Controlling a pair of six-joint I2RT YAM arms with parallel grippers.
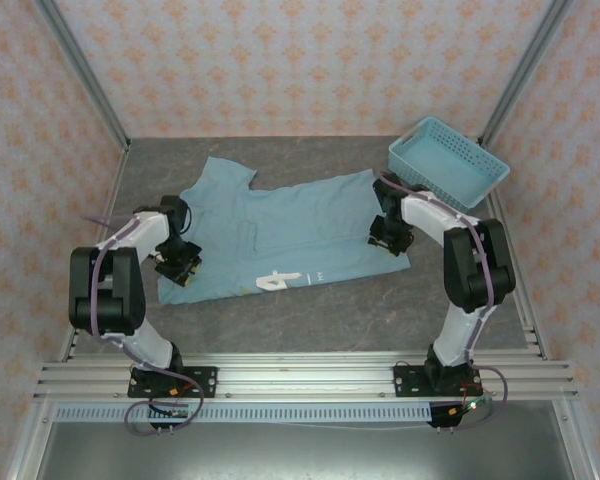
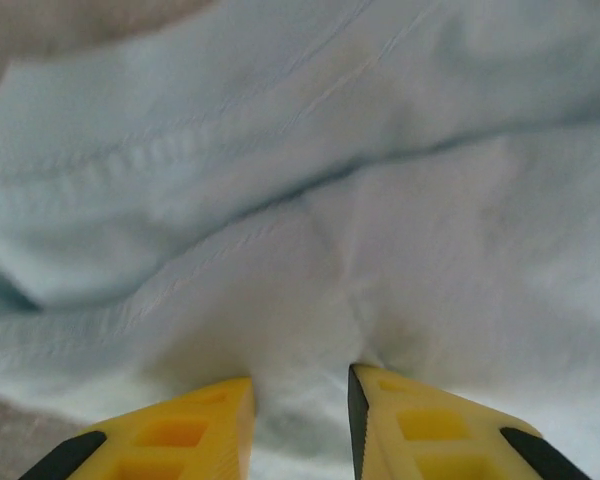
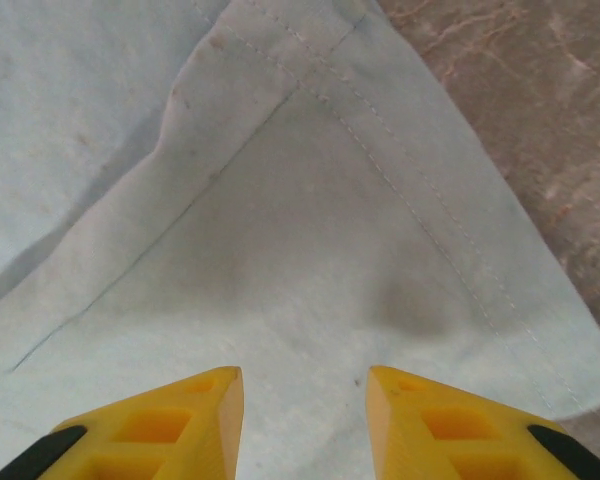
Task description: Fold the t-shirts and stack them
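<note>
While the left arm bends over the left side of the table, the left gripper (image 1: 177, 265) points down at the lower left part of the light blue short-sleeved cotton t-shirt (image 1: 280, 225). In the left wrist view its yellow fingers (image 2: 180, 430) stand a little apart, and wrinkled cloth of the t-shirt (image 2: 330, 200) lies in the narrow gap between the tips, with creases that run toward this gap. Whether the tips really pinch the cloth or only press on it, I cannot tell.

The t-shirt lies spread on the grey stone-patterned table (image 1: 310, 310), between the two arms. One sleeve (image 1: 225, 172) points to the far left. A piece of white printed lettering (image 1: 278, 281) shows near the front edge, close to the middle.

On the right side, the right gripper (image 1: 390, 240) is lowered on the right corner of the t-shirt. In the right wrist view its fingers (image 3: 170, 425) are spread clearly, with flat cloth (image 3: 230, 250) under the gap and nothing held between them. A stitched hem runs diagonally there, and bare table (image 3: 540, 120) shows beyond it.

At the far right corner stands a light blue perforated plastic basket (image 1: 445, 160), tilted, just behind the right arm and apart from the t-shirt.
</note>
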